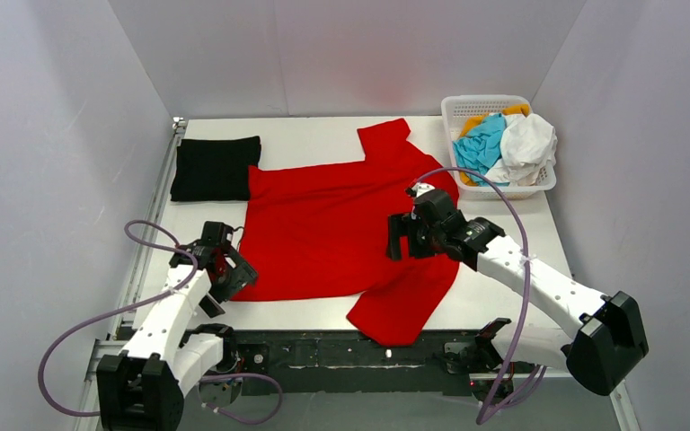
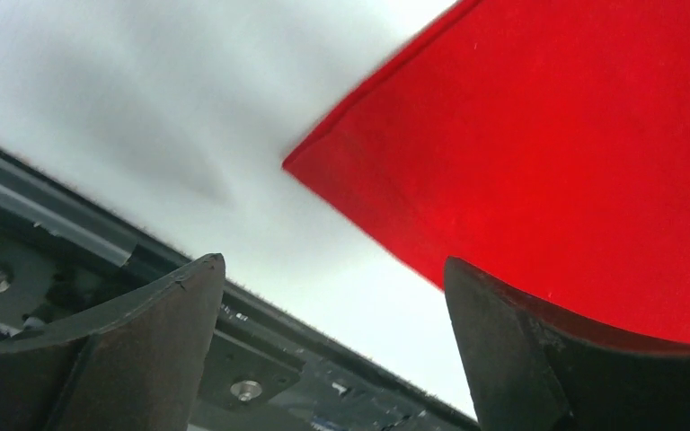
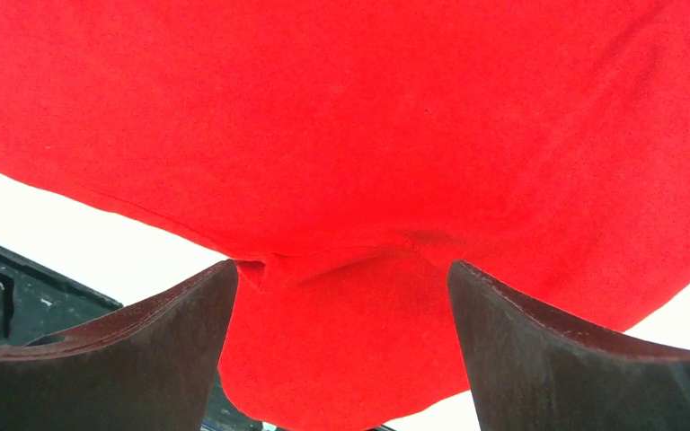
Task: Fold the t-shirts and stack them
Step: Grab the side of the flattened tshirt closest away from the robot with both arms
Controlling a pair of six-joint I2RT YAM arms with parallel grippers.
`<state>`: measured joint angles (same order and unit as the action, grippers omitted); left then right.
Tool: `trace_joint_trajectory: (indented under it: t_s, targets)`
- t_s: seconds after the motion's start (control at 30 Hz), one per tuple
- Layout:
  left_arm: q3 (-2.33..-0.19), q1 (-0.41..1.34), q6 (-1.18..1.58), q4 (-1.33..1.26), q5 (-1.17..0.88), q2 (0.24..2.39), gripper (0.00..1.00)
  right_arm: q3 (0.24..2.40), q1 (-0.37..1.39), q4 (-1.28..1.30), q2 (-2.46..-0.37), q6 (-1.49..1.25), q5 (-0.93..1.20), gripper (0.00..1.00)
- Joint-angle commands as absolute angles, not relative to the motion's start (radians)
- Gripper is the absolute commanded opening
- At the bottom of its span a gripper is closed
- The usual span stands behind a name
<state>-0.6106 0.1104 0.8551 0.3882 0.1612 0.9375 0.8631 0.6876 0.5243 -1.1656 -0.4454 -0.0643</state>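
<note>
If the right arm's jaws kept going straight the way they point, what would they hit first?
Most likely the red shirt, near its sleeve seam: it fills the view between the open jaws of the right gripper. How close is unclear.

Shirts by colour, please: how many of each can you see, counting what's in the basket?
Red shirt: 1
Black shirt: 1
Cyan shirt: 1
White shirt: 1
Orange shirt: 1
Total: 5 visible; the basket may hide more.
</note>
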Motion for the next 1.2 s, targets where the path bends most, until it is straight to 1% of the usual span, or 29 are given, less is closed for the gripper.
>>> trace_joint_trajectory:
  t_s: [0.0, 0.03, 0.1, 0.13, 0.23, 0.27, 0.3, 0.43, 0.6, 0.73, 0.8, 0.87, 0.93, 1.0, 1.1, 1.17]
  targets:
    - [-0.565, 0.094, 0.911, 0.331, 0.179, 1.035, 0.85, 0.826, 0.705, 0.468, -1.121, -0.482, -0.071, 0.95]
    - [-0.563, 0.092, 0.917, 0.318, 0.195, 1.055, 0.80, 0.822, 0.708, 0.474, -1.121, -0.487, -0.068, 0.94]
    - [-0.557, 0.090, 0.916, 0.292, 0.226, 1.092, 0.76, 0.815, 0.715, 0.484, -1.121, -0.496, -0.068, 0.94]
    - [-0.553, 0.089, 0.915, 0.279, 0.235, 1.107, 0.71, 0.810, 0.718, 0.486, -1.121, -0.499, -0.070, 0.94]
    - [-0.559, 0.086, 0.918, 0.272, 0.229, 1.164, 0.51, 0.802, 0.721, 0.496, -1.118, -0.506, -0.076, 0.94]
    - [-0.559, 0.087, 0.924, 0.277, 0.219, 1.176, 0.47, 0.804, 0.721, 0.504, -1.118, -0.508, -0.078, 0.94]
    - [-0.555, 0.086, 0.932, 0.283, 0.211, 1.184, 0.46, 0.804, 0.722, 0.510, -1.119, -0.509, -0.082, 0.94]
    - [-0.517, 0.086, 0.945, 0.255, 0.196, 1.192, 0.45, 0.805, 0.722, 0.528, -1.115, -0.507, -0.090, 0.94]
    - [-0.501, 0.086, 0.939, 0.245, 0.183, 1.219, 0.37, 0.811, 0.724, 0.555, -1.104, -0.506, -0.091, 0.93]
    - [-0.507, 0.086, 0.938, 0.219, 0.175, 1.262, 0.17, 0.817, 0.748, 0.579, -1.088, -0.479, -0.053, 0.92]
    - [-0.519, 0.086, 0.936, 0.217, 0.170, 1.280, 0.00, 0.830, 0.807, 0.606, -1.084, -0.455, -0.057, 0.91]
    - [-0.526, 0.086, 0.932, 0.217, 0.164, 1.287, 0.00, 0.839, 0.883, 0.628, -1.095, -0.438, -0.076, 0.90]
    - [-0.523, 0.086, 0.934, 0.211, 0.158, 1.281, 0.00, 0.853, 0.970, 0.642, -1.132, -0.440, -0.030, 0.85]
    - [-0.521, 0.086, 0.937, 0.217, 0.158, 1.269, 0.00, 0.879, 1.076, 0.687, -1.181, -0.445, -0.057, 0.81]
    - [-0.518, 0.086, 0.941, 0.230, 0.166, 1.245, 0.00, 0.901, 1.212, 0.746, -1.222, -0.461, -0.119, 0.79]
    - [-0.515, 0.086, 0.943, 0.234, 0.169, 1.229, 0.00, 0.893, 1.263, 0.745, -1.238, -0.489, -0.120, 0.79]
